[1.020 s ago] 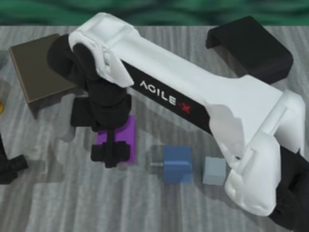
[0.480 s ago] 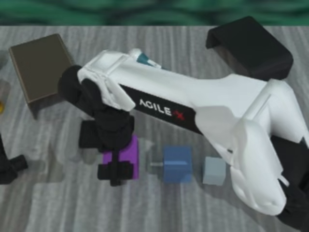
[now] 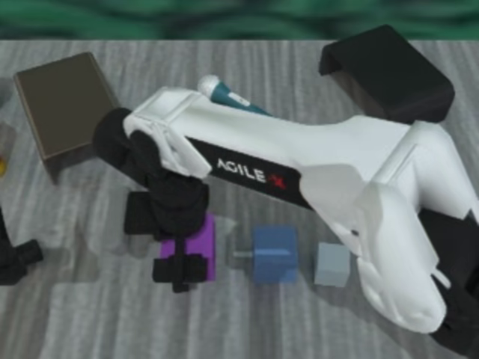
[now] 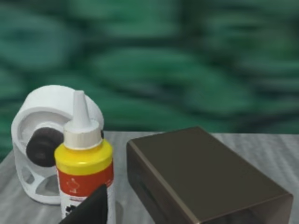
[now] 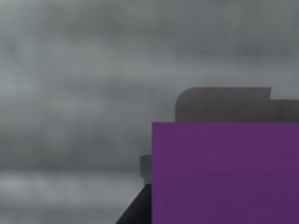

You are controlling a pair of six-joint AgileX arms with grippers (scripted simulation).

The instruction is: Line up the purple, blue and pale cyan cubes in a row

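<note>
While the right tool (image 3: 179, 265) is pinching the purple cube (image 3: 200, 241) by its flat sides, the cube is looking light, rigid, easily held.

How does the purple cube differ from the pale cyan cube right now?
The purple cube is vivid and partly hidden under the right gripper; the pale cyan cube is whitish, in full view, with nothing over it. The purple one looks larger. It sits left of the blue cube, the cyan one right. Both are plain cubes.

Grey worktop (image 3: 90, 314), items resting on it.
Blue cube (image 3: 275, 254), pale cyan cube (image 3: 332, 264), brown box (image 3: 63, 101), black block (image 3: 389, 71), glue bottle (image 4: 84, 172).
</note>
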